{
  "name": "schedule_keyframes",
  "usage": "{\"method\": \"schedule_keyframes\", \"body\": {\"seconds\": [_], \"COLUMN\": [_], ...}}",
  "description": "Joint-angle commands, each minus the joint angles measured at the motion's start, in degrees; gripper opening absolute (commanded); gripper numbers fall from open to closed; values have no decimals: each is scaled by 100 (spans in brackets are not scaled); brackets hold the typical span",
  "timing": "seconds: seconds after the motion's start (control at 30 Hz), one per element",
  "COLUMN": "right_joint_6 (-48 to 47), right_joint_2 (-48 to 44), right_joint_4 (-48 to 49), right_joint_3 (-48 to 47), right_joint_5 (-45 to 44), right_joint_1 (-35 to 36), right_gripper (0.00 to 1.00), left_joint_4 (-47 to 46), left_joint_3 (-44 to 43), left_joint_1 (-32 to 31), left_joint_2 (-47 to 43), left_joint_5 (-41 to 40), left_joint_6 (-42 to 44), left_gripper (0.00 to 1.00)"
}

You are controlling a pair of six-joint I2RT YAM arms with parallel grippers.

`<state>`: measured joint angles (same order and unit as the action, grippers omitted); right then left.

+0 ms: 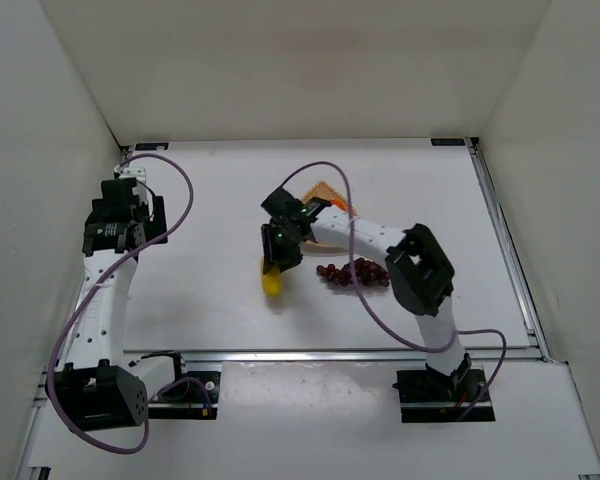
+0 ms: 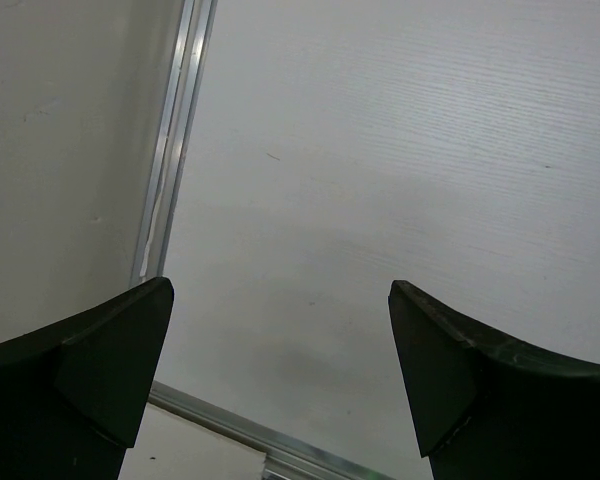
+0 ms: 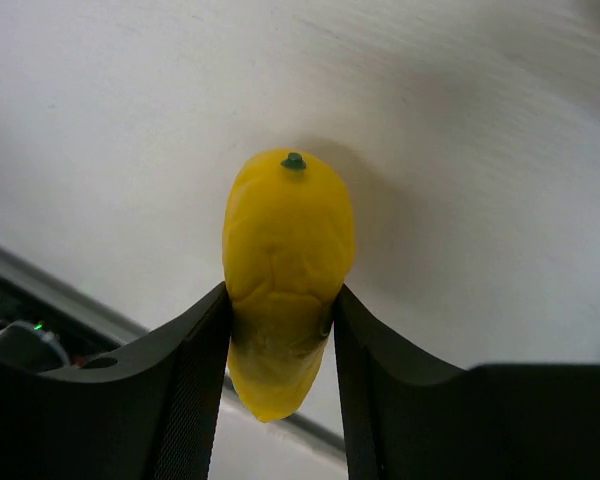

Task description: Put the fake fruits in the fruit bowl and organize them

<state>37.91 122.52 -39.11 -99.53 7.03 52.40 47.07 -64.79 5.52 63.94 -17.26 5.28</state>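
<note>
Well left of the bowl (image 1: 325, 192), your left pincer (image 2: 280, 300) hangs with its fingers wide apart over bare desk (image 1: 210, 300), holding nothing. It is out of the way where it is.

On the near side of the bowl and a little left of it, your right pincer (image 3: 280, 312) is clamped on the banana (image 3: 288, 230). One finger presses each flank, and the green-tipped end sticks out beyond them. I cannot tell whether the banana is off the desk. It is smooth, rounded plastic, so it may pivot or slip out. Lift it straight and slowly and check that it does not swing. Then carry it away from you to the bowl and lower it before you open.

The bowl is partly hidden behind the right arm, so what lies in it is unclear; aim for the part you can see.

The grapes (image 1: 353, 272) lie on the desk on the bowl's near side, slightly right, close under your forearm. Do not sweep them.

The desk is plain matte white, edged by an aluminium rail (image 2: 170, 150), and white walls close it in on three sides.
</note>
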Motion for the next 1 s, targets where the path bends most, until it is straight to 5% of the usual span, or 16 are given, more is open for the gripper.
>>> {"method": "schedule_keyframes", "body": {"seconds": [0.0, 0.2, 0.47, 0.57, 0.77, 0.9, 0.97], "right_joint_6": [479, 1098, -802, -891, -1242, -1952, -2827], "right_joint_2": [-1342, -2541, -450, -80, -323, -1176, -1745], "right_joint_4": [395, 1046, 158, -8, -334, -264, -184], "right_joint_3": [459, 1656, -1014, -1437, -1377, -774, -298], "right_joint_5": [-148, -1308, -1388, -1695, -1494, -1494, -1442], "right_joint_1": [-527, -1450, -1751, -1751, -1743, -1523, -1409], "right_gripper": [0, 0, 3, 21, 80, 100, 100], "left_joint_4": [-93, -93, -40, 13, 13, 13, 13], "left_joint_3": [99, 397, 407, 354, 354, 292, 292], "left_joint_1": [28, 28, 28, 28, 28, 28, 28], "left_joint_2": [-13, -13, -13, 39, 101, 215, 268], "left_joint_5": [196, 196, 144, 91, -15, -15, -15], "left_joint_6": [-71, -1, -1, -1, 114, 114, 114], "left_gripper": [100, 100, 100, 100, 100, 100, 100]}}
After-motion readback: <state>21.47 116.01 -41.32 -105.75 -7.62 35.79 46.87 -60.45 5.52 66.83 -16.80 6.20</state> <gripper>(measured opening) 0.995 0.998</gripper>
